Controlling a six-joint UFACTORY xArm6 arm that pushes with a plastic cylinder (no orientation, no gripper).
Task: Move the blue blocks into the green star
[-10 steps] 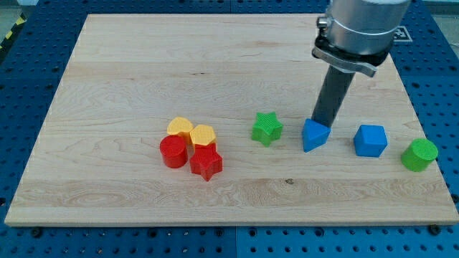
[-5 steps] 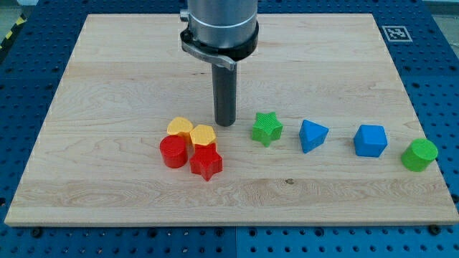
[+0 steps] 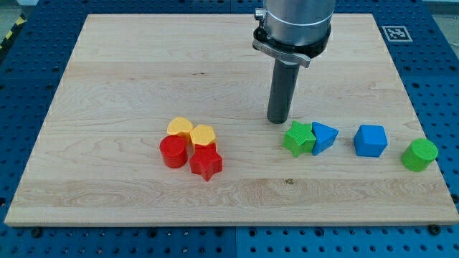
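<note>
The green star (image 3: pixel 297 138) lies right of the board's middle, touching the blue triangular block (image 3: pixel 323 136) on its right. The blue cube-like block (image 3: pixel 370 140) sits apart, further right. My tip (image 3: pixel 278 120) stands just above and left of the green star, close to it.
A green cylinder (image 3: pixel 419 154) sits near the board's right edge. A cluster sits left of centre: two yellow blocks (image 3: pixel 180 127) (image 3: pixel 203 135), a red cylinder (image 3: pixel 173 152) and a red star (image 3: pixel 206 163). The wooden board (image 3: pixel 129 64) rests on a blue pegboard.
My tip swept from the blue triangle leftward past the star, then back right. The green star has slid right and now touches the blue triangular block.
</note>
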